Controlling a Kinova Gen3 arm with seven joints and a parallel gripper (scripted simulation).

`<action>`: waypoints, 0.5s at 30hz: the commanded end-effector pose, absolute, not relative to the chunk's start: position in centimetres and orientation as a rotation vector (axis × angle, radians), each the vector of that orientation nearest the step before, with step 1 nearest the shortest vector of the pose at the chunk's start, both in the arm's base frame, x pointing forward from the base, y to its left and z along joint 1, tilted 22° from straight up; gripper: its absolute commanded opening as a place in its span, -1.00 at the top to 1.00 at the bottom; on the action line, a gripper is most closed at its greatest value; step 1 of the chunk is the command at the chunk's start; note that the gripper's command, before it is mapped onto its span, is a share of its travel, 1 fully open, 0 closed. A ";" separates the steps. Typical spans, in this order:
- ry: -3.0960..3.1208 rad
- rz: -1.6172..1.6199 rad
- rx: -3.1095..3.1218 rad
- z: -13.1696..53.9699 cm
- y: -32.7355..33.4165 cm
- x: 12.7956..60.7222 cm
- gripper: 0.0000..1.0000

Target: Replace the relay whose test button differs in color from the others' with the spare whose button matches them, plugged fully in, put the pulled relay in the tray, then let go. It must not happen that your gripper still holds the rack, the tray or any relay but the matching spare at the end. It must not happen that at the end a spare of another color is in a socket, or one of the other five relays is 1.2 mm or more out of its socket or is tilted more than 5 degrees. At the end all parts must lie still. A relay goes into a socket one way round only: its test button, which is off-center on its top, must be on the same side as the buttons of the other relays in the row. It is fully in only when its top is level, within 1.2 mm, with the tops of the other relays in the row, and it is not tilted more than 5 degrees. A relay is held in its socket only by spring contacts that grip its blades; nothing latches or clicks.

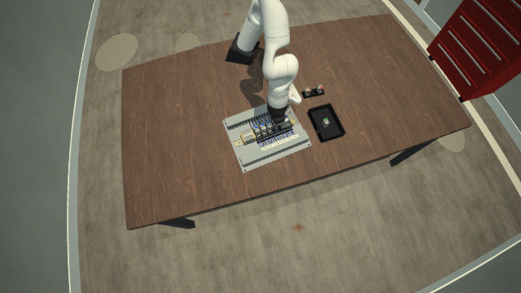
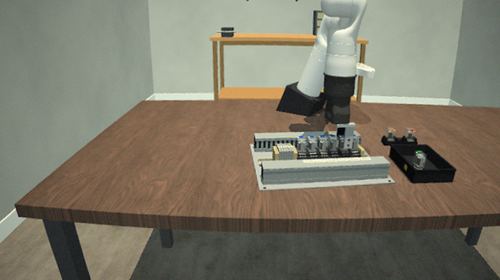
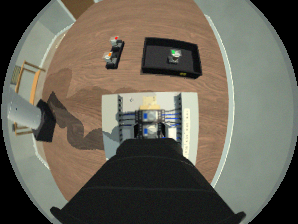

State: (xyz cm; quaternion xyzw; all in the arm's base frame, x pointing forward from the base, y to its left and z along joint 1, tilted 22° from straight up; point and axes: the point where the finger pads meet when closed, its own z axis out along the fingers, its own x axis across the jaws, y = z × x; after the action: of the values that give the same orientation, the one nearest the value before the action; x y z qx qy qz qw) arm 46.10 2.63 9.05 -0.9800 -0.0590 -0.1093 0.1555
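A grey panel (image 1: 266,138) on the table carries a row of relays with blue test buttons (image 2: 321,144). My gripper (image 2: 345,130) (image 1: 281,122) is open and stands straight over the second relay from the right end of the row, its fingers down around it. A relay with a green button (image 2: 419,159) stands in the black tray (image 2: 421,163), right of the panel; it also shows in the wrist view (image 3: 174,55). In the wrist view my own gripper body hides most of the row (image 3: 149,121).
A small black holder (image 1: 313,92) behind the tray carries two spare relays, one with an orange button (image 2: 391,134) and one with a red button (image 2: 410,134). A red tool cabinet (image 1: 480,45) stands beyond the table's right end.
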 end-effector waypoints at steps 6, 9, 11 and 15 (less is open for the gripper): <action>-0.167 -0.316 -2.808 9.3 2.5 46.1 -1.00; -0.167 -0.317 -2.808 9.4 2.5 46.1 -1.00; -0.167 -0.317 -2.808 9.4 2.4 46.1 -1.00; -0.168 -0.316 -2.808 9.4 2.5 46.1 -1.00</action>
State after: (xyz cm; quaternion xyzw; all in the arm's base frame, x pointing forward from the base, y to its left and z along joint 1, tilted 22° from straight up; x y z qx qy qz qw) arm 46.04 2.53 9.35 -0.9800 -0.0589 -0.1095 0.1554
